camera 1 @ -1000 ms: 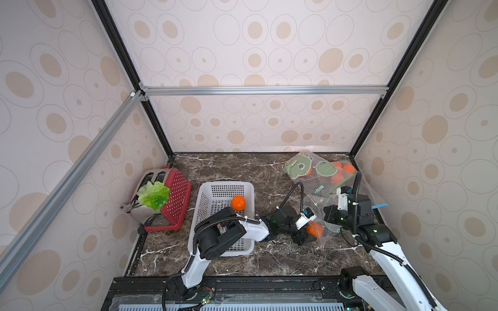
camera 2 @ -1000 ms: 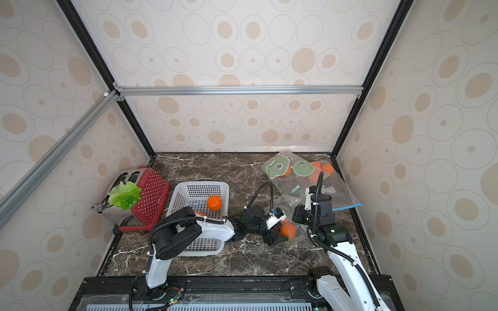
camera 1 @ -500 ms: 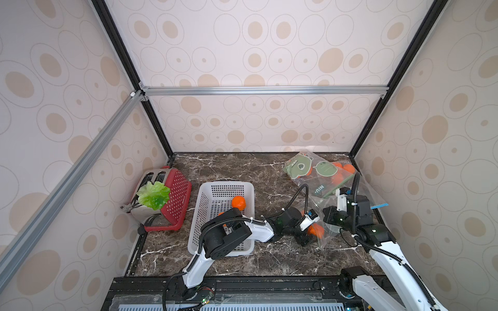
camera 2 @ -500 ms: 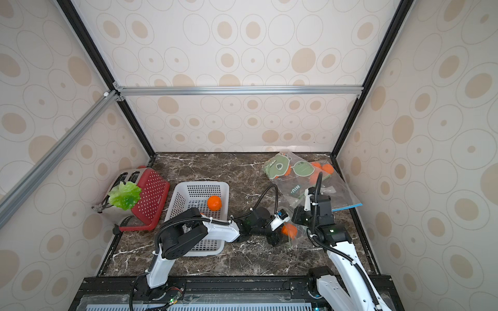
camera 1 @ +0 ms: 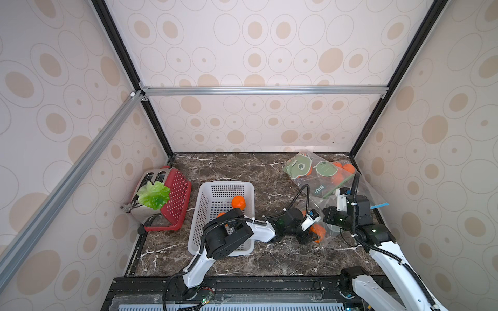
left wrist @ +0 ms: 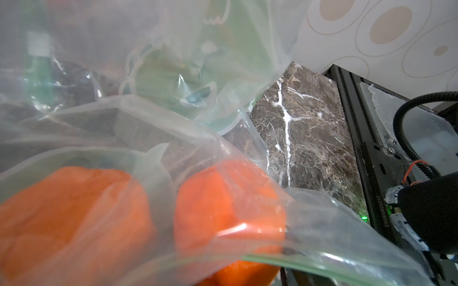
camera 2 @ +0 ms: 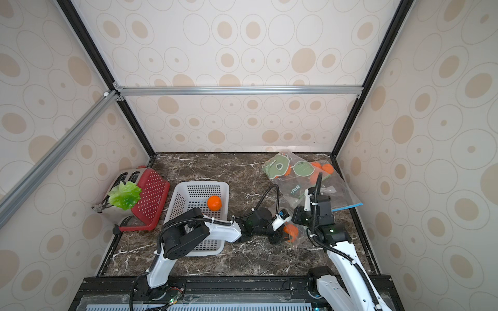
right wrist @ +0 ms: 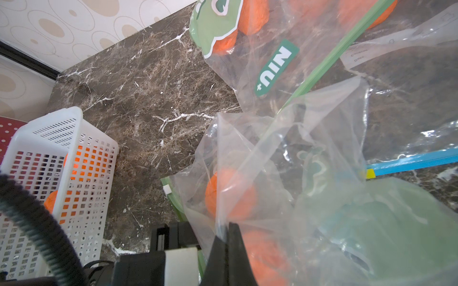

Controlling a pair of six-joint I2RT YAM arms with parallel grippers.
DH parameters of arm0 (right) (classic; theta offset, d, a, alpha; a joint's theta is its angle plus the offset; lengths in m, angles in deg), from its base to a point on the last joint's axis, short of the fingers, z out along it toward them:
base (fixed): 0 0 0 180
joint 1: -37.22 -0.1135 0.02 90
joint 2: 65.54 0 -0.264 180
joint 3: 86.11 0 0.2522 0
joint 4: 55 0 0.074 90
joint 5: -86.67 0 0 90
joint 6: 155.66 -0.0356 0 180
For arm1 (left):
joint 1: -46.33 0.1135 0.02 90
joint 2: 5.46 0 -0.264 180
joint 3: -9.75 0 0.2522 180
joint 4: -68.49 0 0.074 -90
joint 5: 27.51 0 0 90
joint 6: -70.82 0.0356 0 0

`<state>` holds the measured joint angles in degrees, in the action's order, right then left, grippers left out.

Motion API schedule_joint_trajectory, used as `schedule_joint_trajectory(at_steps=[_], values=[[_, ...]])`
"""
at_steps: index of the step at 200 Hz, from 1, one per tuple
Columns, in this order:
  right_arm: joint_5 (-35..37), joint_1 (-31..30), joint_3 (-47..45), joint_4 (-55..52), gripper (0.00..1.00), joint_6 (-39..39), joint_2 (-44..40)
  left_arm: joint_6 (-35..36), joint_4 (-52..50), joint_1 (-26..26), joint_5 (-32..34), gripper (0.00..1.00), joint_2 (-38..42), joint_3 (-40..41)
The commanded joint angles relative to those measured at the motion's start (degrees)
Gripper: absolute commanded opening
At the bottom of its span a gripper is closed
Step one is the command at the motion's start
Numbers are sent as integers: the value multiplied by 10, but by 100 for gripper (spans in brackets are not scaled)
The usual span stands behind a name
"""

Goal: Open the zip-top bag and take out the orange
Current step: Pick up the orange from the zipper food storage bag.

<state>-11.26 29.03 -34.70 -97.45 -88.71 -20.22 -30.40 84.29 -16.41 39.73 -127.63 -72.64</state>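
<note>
The clear zip-top bag [camera 1: 332, 233] [right wrist: 285, 153] lies at the front right of the marble top, with its mouth facing left. My right gripper [right wrist: 226, 226] [camera 1: 326, 215] is shut on the bag's upper film and holds it up. My left gripper [camera 1: 312, 229] [camera 2: 286, 229] reaches into the mouth, right at an orange [camera 1: 317, 232] [camera 2: 292, 231]. In the left wrist view two oranges [left wrist: 228, 203] [left wrist: 69, 218] lie close behind film. The left fingers do not show there, so I cannot tell whether the orange is gripped.
A white basket [camera 1: 200, 212] left of centre holds an orange [camera 1: 238, 202]. A red toaster [camera 1: 176, 194] with lettuce [camera 1: 153, 195] stands at the left wall. A second printed bag [camera 1: 310, 168] with oranges lies back right, and a blue-zipped bag [camera 1: 378, 206] lies by the right wall.
My left gripper has pushed further right into the bag's mouth and its jaws have narrowed. The right gripper still pinches the film in about the same place.
</note>
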Motion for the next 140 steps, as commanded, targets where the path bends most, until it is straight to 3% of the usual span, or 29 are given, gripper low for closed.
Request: schedule_joint_trajectory(at_steps=[1,52,140], values=[[-1,0,-6,1,0,-3,0,-7,7,-6,-8,39,-5,-13],[10,0,-4,-1,0,-3,-7,17,-49,-7,-7,31,42,3],[51,1,-1,-9,0,-2,-11,60,-211,-5,68,27,130,50]])
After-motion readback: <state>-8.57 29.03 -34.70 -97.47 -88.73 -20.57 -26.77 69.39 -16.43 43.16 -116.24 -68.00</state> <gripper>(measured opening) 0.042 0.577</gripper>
